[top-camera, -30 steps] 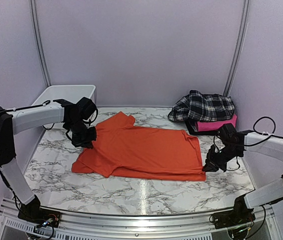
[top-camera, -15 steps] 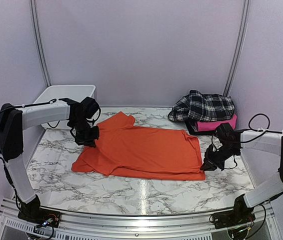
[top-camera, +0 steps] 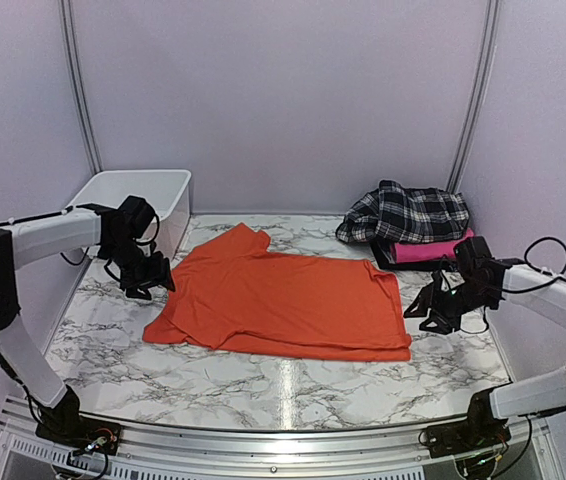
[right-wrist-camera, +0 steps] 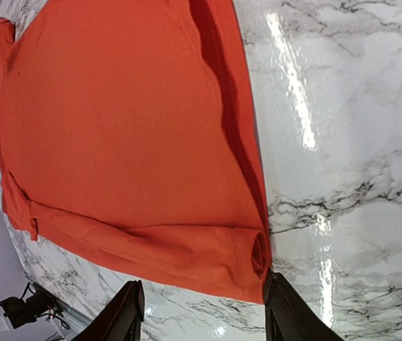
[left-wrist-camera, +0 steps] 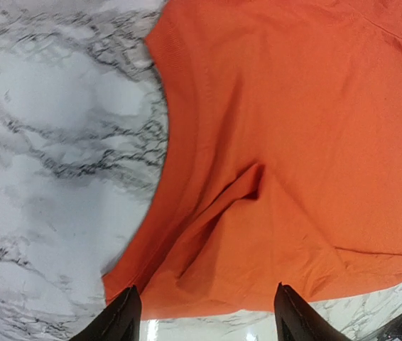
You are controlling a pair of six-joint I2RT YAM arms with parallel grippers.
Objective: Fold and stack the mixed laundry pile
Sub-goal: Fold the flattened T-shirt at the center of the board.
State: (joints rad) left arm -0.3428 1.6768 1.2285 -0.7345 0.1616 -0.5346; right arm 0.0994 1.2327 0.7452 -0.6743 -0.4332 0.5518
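Spread flat across the middle of the white, grey-veined marble surface [top-camera: 263, 385]: the plain bright orange short-sleeved t-shirt [top-camera: 283, 300], sleeves toward the left, straight hem toward the right, near edge showing a second layer of cloth beneath. Heaped loosely at the far right of the surface: the black-and-white plaid shirt [top-camera: 408, 213], crumpled, resting on top of a folded pink garment [top-camera: 433, 250], close by the t-shirt's far right corner. At the far left corner, against the wall: a white plastic bin [top-camera: 128, 190]. Left claw [top-camera: 148, 280]: low over the marble just beside the t-shirt's left edge, jaws standing well apart, gripping nothing. From the left wrist view, black fingertips [left-wrist-camera: 123, 320] splayed at either side of the frame's bottom, with only orange fabric, one small raised wrinkle and bare marble below. Right claw [top-camera: 431, 312]: just off the hem's near right corner, apart from the cloth, likewise parted wide with nothing between the fingers. From the right wrist view, fingertips [right-wrist-camera: 126, 312] framing the hem corner, a dark fold line running along the t-shirt's edge next to glossy marble.
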